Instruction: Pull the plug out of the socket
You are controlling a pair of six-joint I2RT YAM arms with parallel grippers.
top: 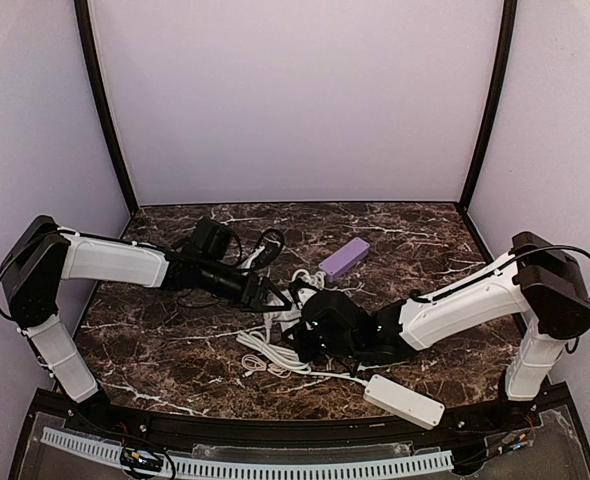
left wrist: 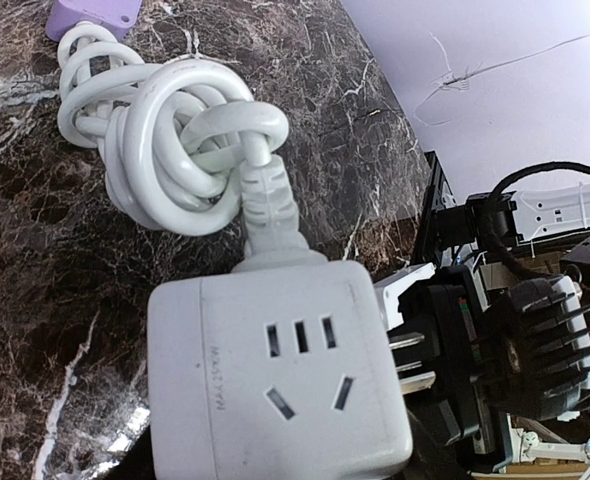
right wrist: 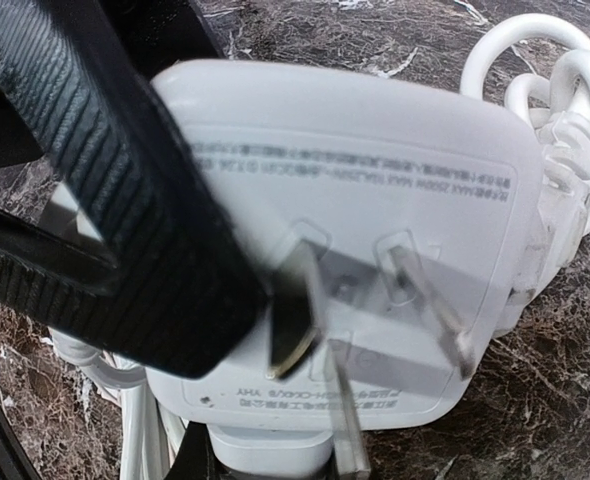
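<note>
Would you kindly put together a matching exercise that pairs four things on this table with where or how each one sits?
Things:
1. plug
2. cube socket
3. power strip
4. purple box

Places or states:
A. lying at the near edge of the table
B. farthest back of the four
C. outlet holes on its upward face all empty
D. still in the side of the cube socket

Pairs: 1-D, 2-C, 3-A, 4-B
</note>
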